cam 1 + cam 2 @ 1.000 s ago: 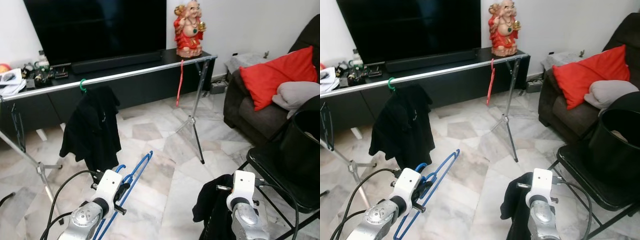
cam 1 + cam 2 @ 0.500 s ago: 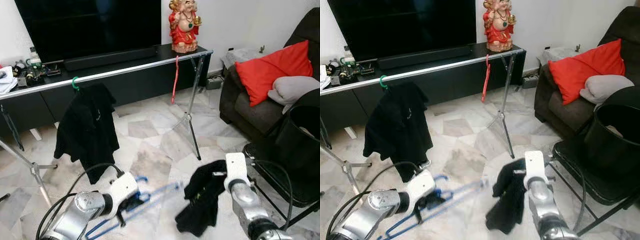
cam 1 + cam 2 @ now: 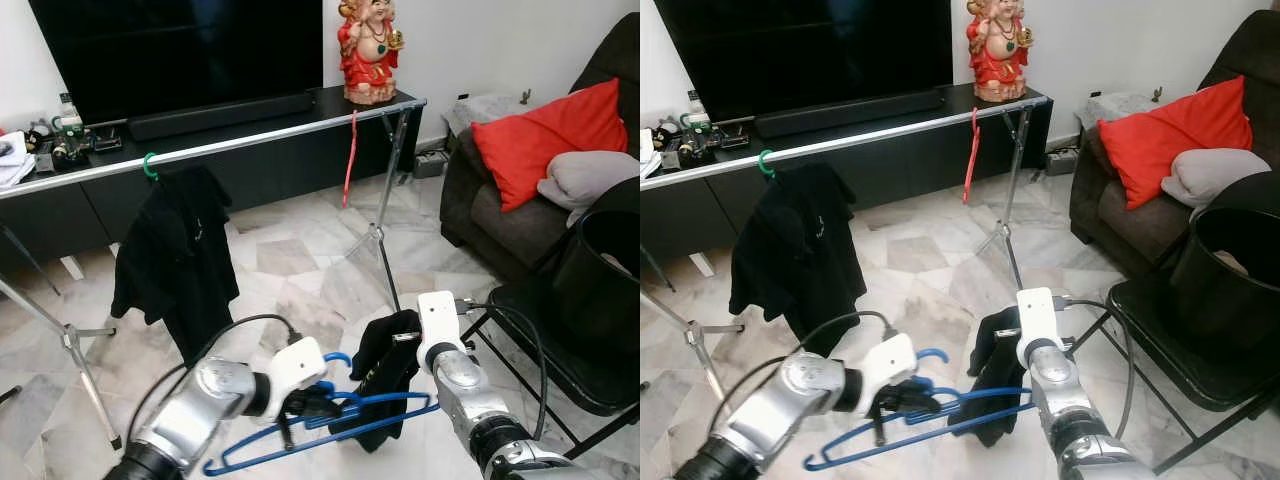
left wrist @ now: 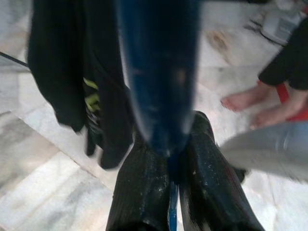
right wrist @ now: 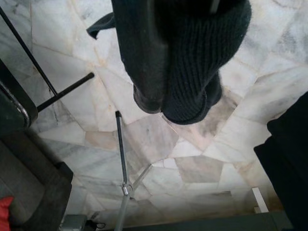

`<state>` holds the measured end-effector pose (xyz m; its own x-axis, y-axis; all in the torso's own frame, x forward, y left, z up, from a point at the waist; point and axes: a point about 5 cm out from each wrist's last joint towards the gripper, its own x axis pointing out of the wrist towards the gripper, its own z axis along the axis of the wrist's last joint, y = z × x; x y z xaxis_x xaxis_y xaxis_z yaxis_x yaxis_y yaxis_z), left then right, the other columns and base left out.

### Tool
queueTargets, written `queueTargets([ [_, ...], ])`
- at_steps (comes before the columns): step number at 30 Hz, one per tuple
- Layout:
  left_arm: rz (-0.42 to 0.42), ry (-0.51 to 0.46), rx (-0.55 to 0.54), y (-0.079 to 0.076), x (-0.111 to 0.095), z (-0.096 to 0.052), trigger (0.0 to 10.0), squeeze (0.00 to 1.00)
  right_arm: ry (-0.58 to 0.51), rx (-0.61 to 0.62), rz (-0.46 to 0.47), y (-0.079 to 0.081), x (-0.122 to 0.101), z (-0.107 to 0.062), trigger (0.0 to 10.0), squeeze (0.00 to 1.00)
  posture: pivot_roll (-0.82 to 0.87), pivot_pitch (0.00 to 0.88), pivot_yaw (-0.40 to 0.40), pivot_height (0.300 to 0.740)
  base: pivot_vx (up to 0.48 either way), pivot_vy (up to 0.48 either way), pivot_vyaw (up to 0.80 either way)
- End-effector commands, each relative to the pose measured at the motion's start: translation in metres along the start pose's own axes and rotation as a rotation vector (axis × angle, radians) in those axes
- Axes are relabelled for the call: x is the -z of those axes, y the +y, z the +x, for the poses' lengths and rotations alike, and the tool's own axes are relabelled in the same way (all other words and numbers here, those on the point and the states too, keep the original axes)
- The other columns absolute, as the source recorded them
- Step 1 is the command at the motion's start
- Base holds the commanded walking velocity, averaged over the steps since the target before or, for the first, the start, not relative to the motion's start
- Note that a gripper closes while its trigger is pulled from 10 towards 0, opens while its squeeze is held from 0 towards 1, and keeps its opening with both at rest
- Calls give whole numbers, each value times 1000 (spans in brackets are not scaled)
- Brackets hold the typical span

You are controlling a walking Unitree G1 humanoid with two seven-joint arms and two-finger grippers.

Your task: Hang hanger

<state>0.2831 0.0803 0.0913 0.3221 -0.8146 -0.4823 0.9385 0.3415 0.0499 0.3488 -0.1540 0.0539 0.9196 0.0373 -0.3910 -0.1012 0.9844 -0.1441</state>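
My left gripper (image 3: pixel 312 402) is shut on a blue hanger (image 3: pixel 335 428), held low and nearly level over the marble floor. In the left wrist view, its black fingers (image 4: pixel 144 192) pinch the blue hanger (image 4: pixel 159 72). My right gripper (image 3: pixel 402 342) is shut on a black garment (image 3: pixel 385 378), which hangs from it beside the hanger's right end. That black garment (image 5: pixel 187 57) covers the right fingers in the right wrist view. Behind stands a silver rail (image 3: pixel 250 146) carrying a black shirt (image 3: pixel 175 255) on a green hanger (image 3: pixel 150 167) and a bare red hanger (image 3: pixel 350 160).
The rail's stand legs (image 3: pixel 385 250) splay onto the floor. A dark sofa with a red cushion (image 3: pixel 545 135) and a black bin (image 3: pixel 605 270) on a chair lie to the right. A TV console (image 3: pixel 200 110) is behind the rail. A person's bare feet (image 4: pixel 245 103) are nearby.
Both arms have swung inward toward each other. The blue hanger has turned level and its right end now meets the black garment, which has been lifted higher.
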Motion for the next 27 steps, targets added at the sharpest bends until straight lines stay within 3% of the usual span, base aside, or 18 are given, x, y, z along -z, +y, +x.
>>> queueTargets([
  [1,-3,-20,-42,7,-5,-6,10000,0,-5,7,20,-3,-1,0,10000,0,104,9,12,740,0,0,0],
  [6,-27,-4,-145,15,-1,-10,10000,0,24,18,52,-7,9,-2,10000,0,108,11,12,740,0,0,0],
  [17,-42,23,-188,17,5,-17,10000,0,32,41,64,-10,11,-3,10000,0,110,14,9,740,0,0,0],
  [27,-65,-1,-263,23,1,-13,10000,0,29,25,109,-7,6,-2,10000,0,107,14,6,740,0,0,0],
])
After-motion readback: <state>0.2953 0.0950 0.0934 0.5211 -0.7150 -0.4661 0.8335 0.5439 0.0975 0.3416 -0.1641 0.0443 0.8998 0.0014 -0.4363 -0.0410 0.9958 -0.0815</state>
